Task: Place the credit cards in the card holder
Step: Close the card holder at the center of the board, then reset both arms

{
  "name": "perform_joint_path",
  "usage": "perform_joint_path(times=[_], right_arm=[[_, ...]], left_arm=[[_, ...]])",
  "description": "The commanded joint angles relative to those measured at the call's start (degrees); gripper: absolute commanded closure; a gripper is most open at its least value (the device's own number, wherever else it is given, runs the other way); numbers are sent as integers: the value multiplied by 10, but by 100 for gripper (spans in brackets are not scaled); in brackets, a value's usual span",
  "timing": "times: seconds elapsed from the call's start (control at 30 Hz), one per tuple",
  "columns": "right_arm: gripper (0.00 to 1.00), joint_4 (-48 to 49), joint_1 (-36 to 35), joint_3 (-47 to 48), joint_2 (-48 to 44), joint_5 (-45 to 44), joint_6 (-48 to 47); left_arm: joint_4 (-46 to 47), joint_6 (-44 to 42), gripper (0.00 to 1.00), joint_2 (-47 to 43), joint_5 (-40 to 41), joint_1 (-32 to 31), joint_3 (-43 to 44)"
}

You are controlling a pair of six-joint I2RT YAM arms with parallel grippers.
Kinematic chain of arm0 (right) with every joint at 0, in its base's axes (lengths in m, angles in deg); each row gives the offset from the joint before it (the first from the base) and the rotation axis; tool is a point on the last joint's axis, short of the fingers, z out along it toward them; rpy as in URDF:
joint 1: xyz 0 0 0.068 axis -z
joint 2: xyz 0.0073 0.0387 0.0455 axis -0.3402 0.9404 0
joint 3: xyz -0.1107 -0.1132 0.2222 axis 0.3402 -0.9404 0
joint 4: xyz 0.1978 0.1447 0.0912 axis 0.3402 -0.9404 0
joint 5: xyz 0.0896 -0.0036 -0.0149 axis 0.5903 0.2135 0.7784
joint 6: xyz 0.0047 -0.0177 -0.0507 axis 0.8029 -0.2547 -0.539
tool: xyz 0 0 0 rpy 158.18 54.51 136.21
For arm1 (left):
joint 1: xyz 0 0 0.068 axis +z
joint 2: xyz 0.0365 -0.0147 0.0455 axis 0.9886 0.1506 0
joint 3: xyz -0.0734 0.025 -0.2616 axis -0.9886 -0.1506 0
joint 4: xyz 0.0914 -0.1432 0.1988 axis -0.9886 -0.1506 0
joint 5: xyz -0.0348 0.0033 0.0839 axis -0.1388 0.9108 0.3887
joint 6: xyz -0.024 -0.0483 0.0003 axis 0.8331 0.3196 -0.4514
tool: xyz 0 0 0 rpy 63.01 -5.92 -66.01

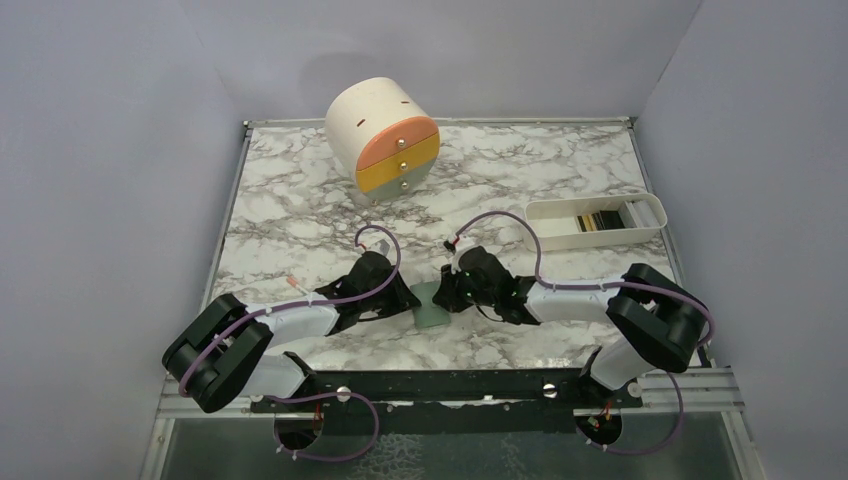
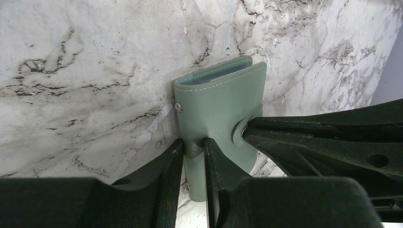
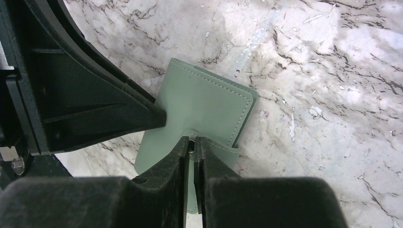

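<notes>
The card holder [image 1: 431, 311] is a sage-green wallet lying folded on the marble near the table's front edge, between both arms. My left gripper [image 1: 408, 300] is shut on a pinched fold of the card holder's [image 2: 218, 104] near edge, the jaws [image 2: 194, 148] squeezing the leather. My right gripper [image 1: 446, 294] comes in from the other side. Its jaws [image 3: 191, 145] are shut on the thin snap tab of the card holder [image 3: 204, 102]. The credit cards [image 1: 598, 220], black and tan, stand in the white tray at the right.
A long white tray [image 1: 560, 238] sits at the right edge of the marble table [image 1: 300, 200]. A cream cylinder [image 1: 372, 125] with orange, yellow and grey drawers stands at the back centre. Grey walls close in three sides.
</notes>
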Motion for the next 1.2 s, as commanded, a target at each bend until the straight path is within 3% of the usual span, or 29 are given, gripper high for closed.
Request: perform_joint_path(times=[0.0,0.3,0.43,0.67,0.7,0.73,0.77,0.93,1.03,1.17], right_arm=[[91,-122,-22,-20,27,-21,-15],[92,-135,-34,-33,23,-50,-7],[88,-139,-34,-8,-20,-59,-7],[69,-202,-34,78,-142,-103,-15],[53,-216,-34,87,-164,-114,-16],[41,-227,-34,97,-183,-124,-18],[33,-241,-34,107,-206,-132,-20],[25,-311,-34,160,-293,-180,-27],[13,-353,-34,197,-322,-204,-24],[10,-388,-34,221,-358,-230,-5]], left_arm=[[-12,2,75,8,-15,-3,-2],[-16,5,75,0,-16,-3,2],[-61,-14,65,-20,4,-2,28],[-231,-81,37,-106,78,-2,133],[-254,-91,25,-122,85,-2,155],[-279,-99,5,-139,94,-2,171],[-301,-107,1,-155,104,-2,188],[-389,-152,1,-219,133,-2,281],[-421,-192,1,-236,136,-2,337],[-437,-227,1,-269,134,-2,371]])
